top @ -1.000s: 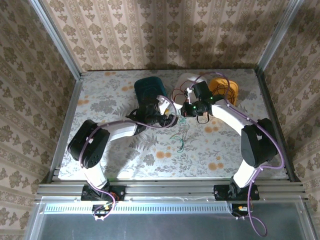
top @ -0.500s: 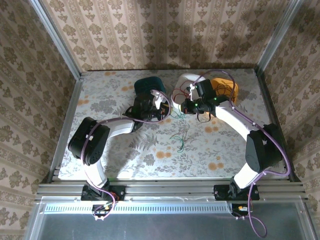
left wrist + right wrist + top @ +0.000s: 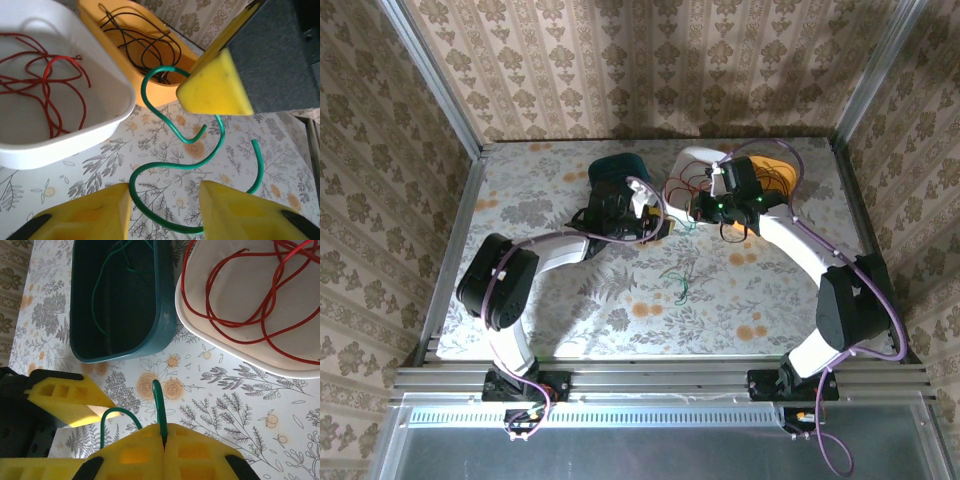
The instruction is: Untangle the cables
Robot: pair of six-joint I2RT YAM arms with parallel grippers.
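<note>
1. Pads (image 3: 130, 452) of the right gripper (image 3: 164, 436) are pressed together on the green cable (image 3: 158, 402), over the table (image 3: 225, 405) just before the teal tub (image 3: 167, 300) and white tub (image 3: 186, 320).
2. Left gripper (image 3: 165, 202) is spread, pinching nothing; the cable's curls lie between its fingers.
3. Its long axis, I judge, runs gripper to gripper; the short end points at the tubs.

Seen from above, the left arm (image 3: 500, 285) and right arm (image 3: 845, 300) rise from their bases at the bottom of the frame. Their elbows bend outward and their forearms angle in toward the upper middle. There the left tool (image 3: 655, 228) and right tool (image 3: 700, 208) face each other, near but apart. At the bottom of the left wrist view, the left tool's yellow pads (image 3: 90, 210) stand apart. At the bottom of the right wrist view, the right tool's pads (image 3: 135, 450) press together, pinching a green cable (image 3: 159, 405).
</note>
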